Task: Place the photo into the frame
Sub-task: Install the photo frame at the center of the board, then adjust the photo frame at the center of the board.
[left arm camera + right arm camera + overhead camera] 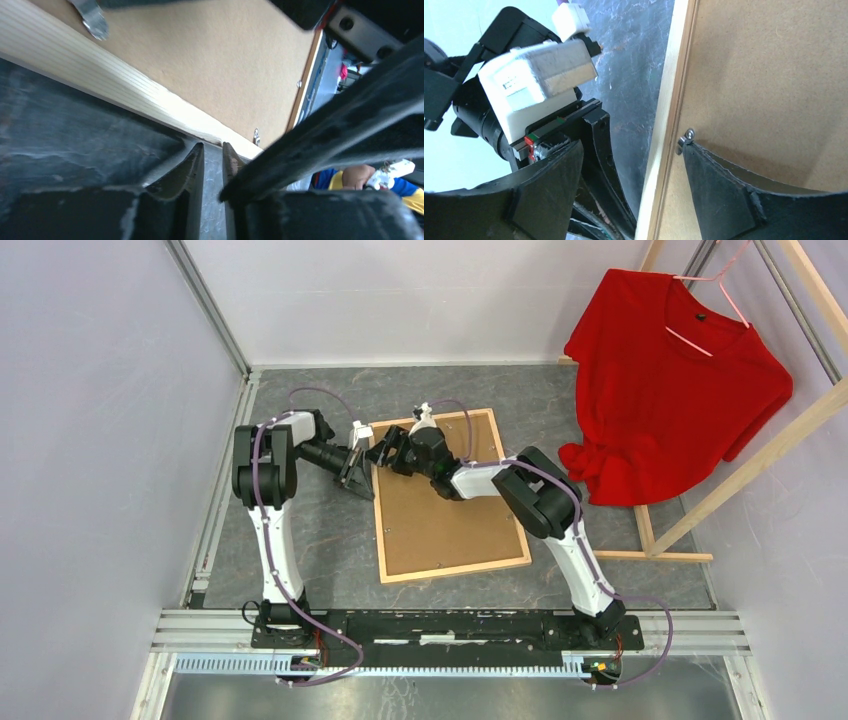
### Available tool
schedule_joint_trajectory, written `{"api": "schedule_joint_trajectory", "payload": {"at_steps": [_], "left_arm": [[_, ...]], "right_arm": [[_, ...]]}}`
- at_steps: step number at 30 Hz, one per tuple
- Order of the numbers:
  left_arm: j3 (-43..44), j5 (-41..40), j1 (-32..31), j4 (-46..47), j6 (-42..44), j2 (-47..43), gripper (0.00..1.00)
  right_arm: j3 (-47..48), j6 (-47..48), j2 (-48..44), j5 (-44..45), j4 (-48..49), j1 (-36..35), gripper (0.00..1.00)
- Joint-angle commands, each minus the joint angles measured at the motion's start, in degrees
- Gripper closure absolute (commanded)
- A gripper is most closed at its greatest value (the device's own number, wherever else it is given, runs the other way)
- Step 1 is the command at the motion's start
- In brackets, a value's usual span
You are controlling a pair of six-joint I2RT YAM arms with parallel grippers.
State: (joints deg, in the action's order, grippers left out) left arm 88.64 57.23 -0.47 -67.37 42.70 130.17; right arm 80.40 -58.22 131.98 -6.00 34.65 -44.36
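On the grey table (320, 400), centre | frame (455, 525) lies back up, brown board showing | right gripper (630, 150) spread wide astride its left rail (668, 125), one finger on the board by a metal clip (685, 137) | left gripper (212, 149) just outside that rail, fingers (192, 170) nearly together, holding nothing

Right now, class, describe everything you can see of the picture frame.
The frame lies flat, back up, on the dark table: narrow pale wooden rails around a brown fibreboard back with small metal tabs. The right pincer straddles its left rail, open, one finger over the board by a tab. The left pincer sits outside that rail.
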Motion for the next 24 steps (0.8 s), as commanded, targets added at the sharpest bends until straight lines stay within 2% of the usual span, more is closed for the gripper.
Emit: {"api": "schedule_joint_trajectory", "payload": {"at_steps": [1,7,12,17,21,24], "left_arm": [[-2.3,-1.3,-0.8,-5.2,8.4,-2.4,0.7],[-2.3,-3.4,0.4,-4.1,7.7,-4.7,0.69],[-5.8,-2.8,0.3,0.8,5.7,-6.6,0.69],[-10.9,-5.2,-3.2,5.4,4.6,-8.2,0.69],[-13.6,-7.5,-6.1,8.3,4.0,-9.9,0.69],[-14.7,-8.1,-7.9,8.5,4.7,-10.9,0.69]], "right_arm": [[-4.3,4.7,-8.3,-2.7,-3.6,1.5,0.15],[-11.6,16.7,-21.1,-2.1,-15.3,9.9,0.03],[-17.2,23.3,-27.7,4.2,-20.3,18.8,0.02],[-15.2,27.9,-26.1,11.2,-23.9,23.8,0.02],[-10.8,28.7,-21.0,11.4,-26.4,25.4,0.02],[-8.0,28.1,-17.6,8.1,-26.0,25.6,0.02]]}}
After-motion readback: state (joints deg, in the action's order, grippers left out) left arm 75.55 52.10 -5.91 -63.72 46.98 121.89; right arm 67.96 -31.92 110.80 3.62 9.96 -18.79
